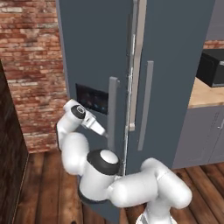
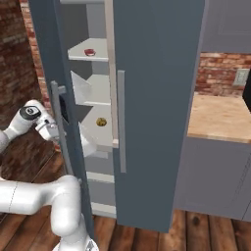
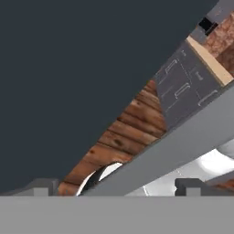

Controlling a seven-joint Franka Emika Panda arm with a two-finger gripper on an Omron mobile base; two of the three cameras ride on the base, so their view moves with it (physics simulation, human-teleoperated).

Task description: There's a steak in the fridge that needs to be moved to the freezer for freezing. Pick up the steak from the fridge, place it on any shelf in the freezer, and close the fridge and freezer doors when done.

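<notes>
The gripper [image 1: 104,132] sits left of centre in the left base view, right up at the grey bar handle [image 1: 113,111] of the freezer door [image 1: 94,57], just under the black panel [image 1: 92,98]; in the hand view the two dark fingertips [image 3: 39,186] stand wide apart at the bottom corners, with the grey handle running slantwise between them, so the fingers are spread and not pinching anything; the slate-blue door face fills the upper left of that view; in the right base view the freezer door stands ajar at the left of the frame, and through the gap pale grey shelves show; the steak [image 2: 89,52], a small dark red bit, lies on an upper shelf [image 2: 100,49] near the top left of the frame; a round golden-brown lump [image 2: 101,122] rests on a lower shelf around the middle left; the fridge door [image 2: 157,98] with its own long handle covers the centre of that view; a wooden counter [image 2: 220,117] lies at the right edge, brick wall [image 1: 30,65] at the left of the left base view, plank floor [image 1: 43,188] below
</notes>
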